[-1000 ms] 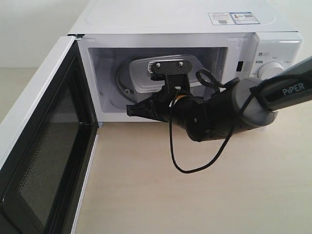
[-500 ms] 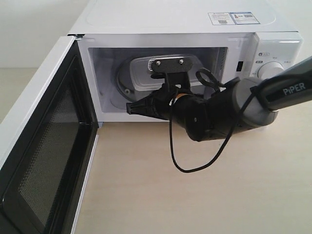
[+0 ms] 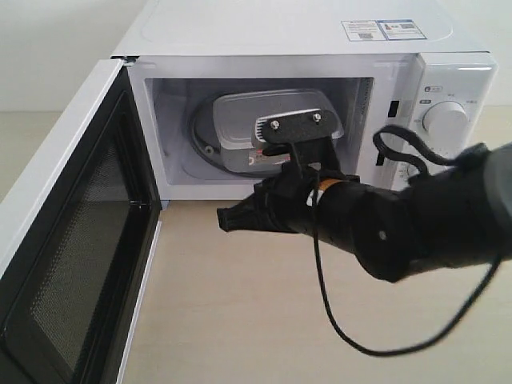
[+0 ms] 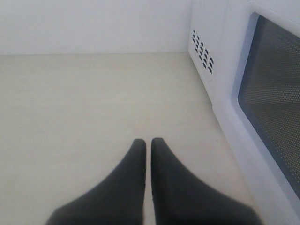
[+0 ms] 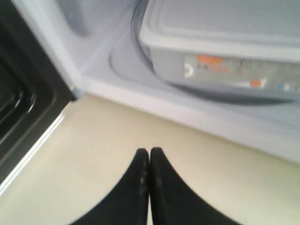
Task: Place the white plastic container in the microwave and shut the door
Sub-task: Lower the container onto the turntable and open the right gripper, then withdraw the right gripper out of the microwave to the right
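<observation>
Pale wood table (image 3: 240, 304). White microwave (image 3: 296, 32) at the back of it, cavity open. Door (image 3: 72, 240) swung wide to the left, black mesh inner face showing. Right arm (image 3: 432, 224), black, reaches in from the right and lies across the front of the cavity. Container (image 3: 240, 128) is inside the microwave on the turntable, lid on, label side facing the opening. Right gripper (image 5: 149, 152): fingers pressed together, holding nothing, over the table just outside the cavity, clear of the container. Left gripper (image 4: 147, 141): fingers all but touching, nothing between them, low over bare table beside the door's outer face. Black cable (image 3: 336, 320) loops down from the right arm. Dial (image 3: 446, 120) on the panel. Stickers (image 3: 384, 30) on top.
</observation>
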Tool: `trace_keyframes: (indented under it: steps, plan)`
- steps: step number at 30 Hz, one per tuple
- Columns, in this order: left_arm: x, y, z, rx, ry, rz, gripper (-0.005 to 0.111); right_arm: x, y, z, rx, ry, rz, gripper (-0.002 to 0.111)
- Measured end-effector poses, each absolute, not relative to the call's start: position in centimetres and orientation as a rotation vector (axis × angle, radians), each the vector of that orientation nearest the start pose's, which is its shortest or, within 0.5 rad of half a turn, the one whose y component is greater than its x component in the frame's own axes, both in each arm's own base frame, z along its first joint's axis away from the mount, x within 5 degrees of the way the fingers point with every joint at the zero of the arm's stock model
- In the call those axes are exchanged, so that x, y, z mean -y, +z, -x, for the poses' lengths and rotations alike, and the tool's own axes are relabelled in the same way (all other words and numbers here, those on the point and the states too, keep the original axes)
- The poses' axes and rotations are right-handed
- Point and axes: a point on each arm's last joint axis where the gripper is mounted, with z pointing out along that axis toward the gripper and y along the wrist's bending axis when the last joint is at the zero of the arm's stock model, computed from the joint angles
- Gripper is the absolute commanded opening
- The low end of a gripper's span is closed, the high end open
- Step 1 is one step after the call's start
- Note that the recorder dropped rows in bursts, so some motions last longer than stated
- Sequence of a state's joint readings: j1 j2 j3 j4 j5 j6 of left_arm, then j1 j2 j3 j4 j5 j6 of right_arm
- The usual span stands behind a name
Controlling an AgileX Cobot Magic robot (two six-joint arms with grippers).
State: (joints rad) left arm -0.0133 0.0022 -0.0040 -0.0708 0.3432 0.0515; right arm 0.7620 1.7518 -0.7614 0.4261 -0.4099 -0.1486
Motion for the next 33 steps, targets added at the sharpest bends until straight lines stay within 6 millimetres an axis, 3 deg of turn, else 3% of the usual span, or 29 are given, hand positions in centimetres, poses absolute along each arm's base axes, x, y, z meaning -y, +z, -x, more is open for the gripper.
trace_keyframes:
  steps: [7, 11, 14, 18, 33]
  plan:
    - [0.3, 18.4, -5.3, -1.824, -0.042, -0.015, 0.004, -19.5, 18.5, -20.0, -1.977, 0.475, 0.493, 0.0]
    - [0.3, 18.4, -5.3, -1.824, -0.042, -0.015, 0.004, -16.5, 19.5, -17.5, -1.909, 0.478, 0.448, 0.0]
    - [0.3, 18.4, -5.3, -1.824, -0.042, -0.015, 0.004, -14.4, 19.8, -15.8, -1.861, 0.422, 0.506, 0.0]
    - [0.3, 18.4, -5.3, -1.824, -0.042, -0.015, 0.004, -13.4, 19.6, -14.9, -1.845, 0.39, 0.546, 0.0]
    - [0.2, 18.6, -5.4, -1.799, -0.004, -0.037, 0.004, -13.3, 19.5, -14.8, -1.851, 0.394, 0.54, 0.0]
